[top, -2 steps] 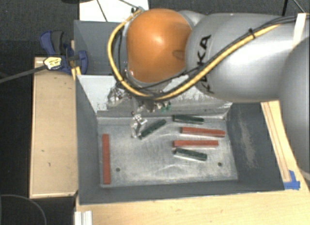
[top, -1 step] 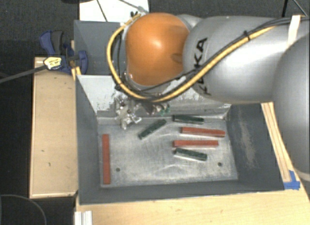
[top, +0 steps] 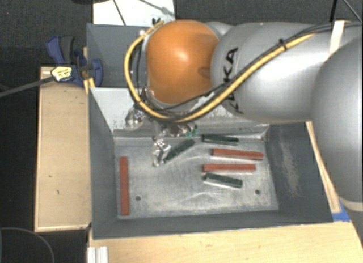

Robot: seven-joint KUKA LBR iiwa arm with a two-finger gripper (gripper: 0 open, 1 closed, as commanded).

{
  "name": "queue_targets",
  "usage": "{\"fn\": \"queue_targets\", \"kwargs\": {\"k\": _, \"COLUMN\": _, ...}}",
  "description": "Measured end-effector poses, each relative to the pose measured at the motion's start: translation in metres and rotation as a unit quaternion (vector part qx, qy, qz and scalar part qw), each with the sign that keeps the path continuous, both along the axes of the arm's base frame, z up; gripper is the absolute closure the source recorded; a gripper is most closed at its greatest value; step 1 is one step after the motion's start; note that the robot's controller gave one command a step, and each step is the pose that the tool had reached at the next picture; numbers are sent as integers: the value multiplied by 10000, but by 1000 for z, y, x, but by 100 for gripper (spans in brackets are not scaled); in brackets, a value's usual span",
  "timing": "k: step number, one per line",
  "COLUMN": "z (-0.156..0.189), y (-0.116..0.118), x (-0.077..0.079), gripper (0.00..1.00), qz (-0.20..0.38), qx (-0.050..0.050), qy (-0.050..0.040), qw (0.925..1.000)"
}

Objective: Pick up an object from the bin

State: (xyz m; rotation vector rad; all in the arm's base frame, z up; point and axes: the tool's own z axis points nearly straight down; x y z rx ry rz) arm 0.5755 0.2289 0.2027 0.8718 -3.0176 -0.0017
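The short dark green flat stick (top: 184,147), nearest the pincer, lies slanted on the floor toward the back of the bin, a little left of the middle. It looks light and stiff, with a smooth face that may slip (a judgement from its look alone). The sensible hold is across its narrow width near mid-length, so that it does not swing.

Its lower left end meets the tip of the metal pincer (top: 161,153), which stands at that end rather than over the middle. Whether the pincer is open, closed or already gripping the stick cannot be told.

Just to the right lies a second dark green stick (top: 222,139). Nearer the front are an upper red-brown flat stick (top: 238,155), a lower red-brown flat stick (top: 229,167) and a third dark green stick (top: 224,181). Well apart, a lone red-brown stick (top: 123,186) lies along the left wall of the grey metal bin (top: 102,160).
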Motion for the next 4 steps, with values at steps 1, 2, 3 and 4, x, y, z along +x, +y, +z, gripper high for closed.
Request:
{"fn": "queue_targets", "kwargs": {"k": 1, "z": -6, "y": 0, "x": 0, "gripper": 0, "qz": 2, "qx": 0, "qy": 3, "qw": 10000}}
{"fn": "queue_targets", "kwargs": {"k": 2, "z": -14, "y": -3, "x": 0, "gripper": 0, "qz": 92, "qx": 27, "qy": -51, "qw": 9999}}
{"fn": "queue_targets", "kwargs": {"k": 3, "z": -86, "y": -43, "x": 2, "gripper": 0, "qz": 358, "qx": 15, "qy": -36, "qw": 9994}}
{"fn": "queue_targets", "kwargs": {"k": 4, "z": -119, "y": -59, "x": 6, "gripper": 0, "qz": 322, "qx": -3, "qy": 11, "qw": 9995}}
